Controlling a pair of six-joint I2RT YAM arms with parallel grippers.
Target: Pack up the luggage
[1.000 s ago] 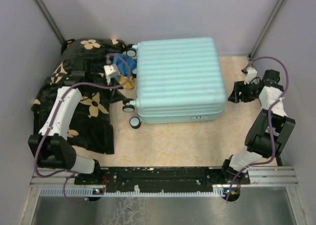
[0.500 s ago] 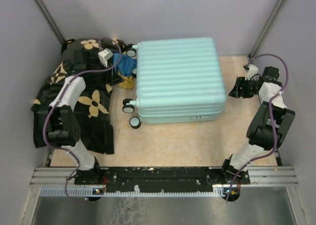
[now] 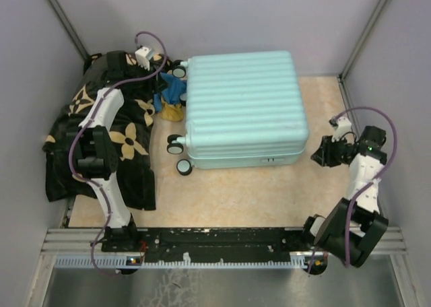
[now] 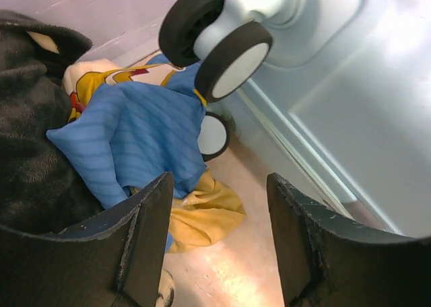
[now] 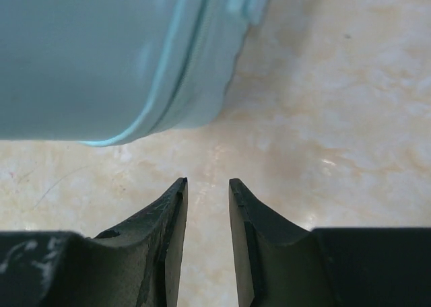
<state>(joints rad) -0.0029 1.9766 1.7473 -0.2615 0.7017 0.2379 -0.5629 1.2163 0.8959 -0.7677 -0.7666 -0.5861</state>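
Observation:
The luggage (image 3: 242, 108) is a pale mint-blue ribbed suitcase lying flat and closed in the middle of the floor. Its shell (image 4: 350, 105) and black-and-white wheels (image 4: 232, 61) fill the upper right of the left wrist view. My left gripper (image 3: 156, 78) is open and empty (image 4: 219, 186), well above the floor beside the suitcase's back left wheels, over a blue striped cloth (image 4: 135, 139) and a yellow cloth (image 4: 202, 216). My right gripper (image 3: 320, 152) is by the suitcase's front right corner (image 5: 168, 64). Its jaws (image 5: 207, 182) stand a narrow gap apart over bare floor, holding nothing.
A black blanket with tan flowers (image 3: 108, 139) lies heaped along the left side, under my left arm. Grey walls close in the back and both sides. Beige floor (image 3: 229, 192) shows in front of and to the right of the suitcase.
My left arm has stretched toward the back left corner, its wrist moving back and close to the back left wheels. My right gripper has moved forward along the suitcase's right side to its front corner.

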